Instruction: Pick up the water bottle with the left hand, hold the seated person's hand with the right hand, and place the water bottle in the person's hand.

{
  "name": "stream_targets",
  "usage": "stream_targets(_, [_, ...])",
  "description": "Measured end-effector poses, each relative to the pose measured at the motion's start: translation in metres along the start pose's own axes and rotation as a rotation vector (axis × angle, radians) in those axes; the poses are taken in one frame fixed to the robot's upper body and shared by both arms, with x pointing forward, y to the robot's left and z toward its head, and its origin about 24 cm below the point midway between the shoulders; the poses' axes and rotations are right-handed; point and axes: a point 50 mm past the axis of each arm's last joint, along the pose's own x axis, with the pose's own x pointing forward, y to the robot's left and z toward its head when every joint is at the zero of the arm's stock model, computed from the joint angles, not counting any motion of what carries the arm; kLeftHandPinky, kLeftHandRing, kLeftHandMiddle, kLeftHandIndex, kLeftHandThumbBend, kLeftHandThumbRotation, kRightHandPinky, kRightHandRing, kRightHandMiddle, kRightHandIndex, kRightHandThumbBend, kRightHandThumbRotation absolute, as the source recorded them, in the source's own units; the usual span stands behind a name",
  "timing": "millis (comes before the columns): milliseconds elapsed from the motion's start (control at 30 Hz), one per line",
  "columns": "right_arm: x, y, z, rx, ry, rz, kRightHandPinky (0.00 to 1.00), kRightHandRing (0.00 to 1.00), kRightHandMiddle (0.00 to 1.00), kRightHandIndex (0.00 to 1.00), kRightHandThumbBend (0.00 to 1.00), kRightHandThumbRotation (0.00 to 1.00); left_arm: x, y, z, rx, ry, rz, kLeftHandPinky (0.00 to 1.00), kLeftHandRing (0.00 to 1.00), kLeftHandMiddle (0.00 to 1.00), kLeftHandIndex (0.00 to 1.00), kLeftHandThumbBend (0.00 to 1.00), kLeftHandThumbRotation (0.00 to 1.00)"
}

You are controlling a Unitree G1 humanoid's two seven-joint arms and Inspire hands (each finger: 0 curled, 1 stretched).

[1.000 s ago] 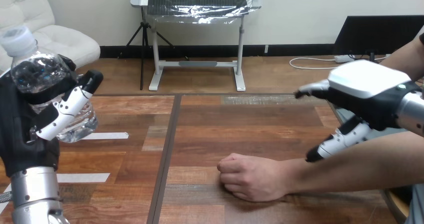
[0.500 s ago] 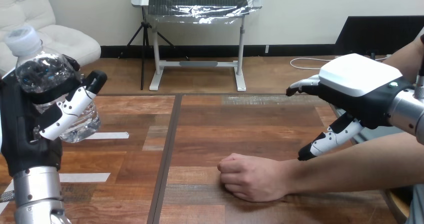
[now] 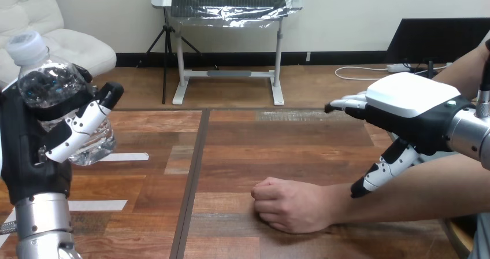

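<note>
The water bottle (image 3: 47, 85) was off the table, upright, at about nine o'clock in the head view. The left hand (image 3: 29, 149) had it, fingers and thumb curled round its clear body below the white cap. So the pick-up looked done.

The two other steps looked not yet done. The person's hand (image 3: 292, 204) lay on the wooden table (image 3: 242, 137) at about five o'clock from the view's middle, closed into a loose fist and well apart from the bottle. The right hand (image 3: 413, 97) hovered at three o'clock, above the person's forearm (image 3: 416, 192) and apart from it. Its fingers were stretched out nearly straight toward nine o'clock, its thumb pointed down, and it gripped nothing. It had yet to take the person's hand, and the fist would likely need to open before the bottle could go in.

Counted: one bottle, one person's hand, two robot hands.
</note>
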Motion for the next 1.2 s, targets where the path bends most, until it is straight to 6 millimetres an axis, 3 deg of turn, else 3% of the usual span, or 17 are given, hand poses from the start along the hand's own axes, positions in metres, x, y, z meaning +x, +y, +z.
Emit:
stream_targets(333, [0.0002, 0.0004, 0.0011, -0.012, -0.011, 0.0, 0.91, 0.93, 0.94, 0.95, 1.0, 0.45, -0.0001, -0.0005, -0.0001, 0.0, 0.0, -0.002, 0.21, 0.26, 0.32, 0.38, 0.51, 0.0])
stream_targets(733, [0.0018, 0.0002, -0.0001, -0.054, 0.003, -0.063, 0.68, 0.77, 0.8, 0.81, 1.0, 0.44, -0.0001, -0.0008, -0.0001, -0.002, 0.001, -0.005, 0.2, 0.26, 0.32, 0.38, 0.51, 0.0])
stream_targets(1067, [0.0028, -0.0009, 0.0005, -0.055, 0.004, -0.109, 0.68, 0.74, 0.77, 0.81, 1.0, 0.68, -0.0001, -0.0012, -0.0002, -0.005, 0.001, -0.006, 0.2, 0.26, 0.32, 0.38, 0.51, 0.0])
stream_targets(1133, [0.0029, -0.0011, 0.0007, -0.053, 0.003, -0.12, 0.65, 0.72, 0.75, 0.8, 1.0, 0.72, -0.0002, -0.0012, -0.0002, -0.004, 0.001, -0.006, 0.2, 0.26, 0.32, 0.38, 0.51, 0.0])
stream_targets(1200, [0.003, -0.0012, 0.001, -0.05, 0.001, -0.138, 0.56, 0.63, 0.68, 0.73, 1.0, 0.76, -0.0001, -0.0012, -0.0002, -0.004, 0.001, -0.005, 0.2, 0.26, 0.32, 0.38, 0.51, 0.0])
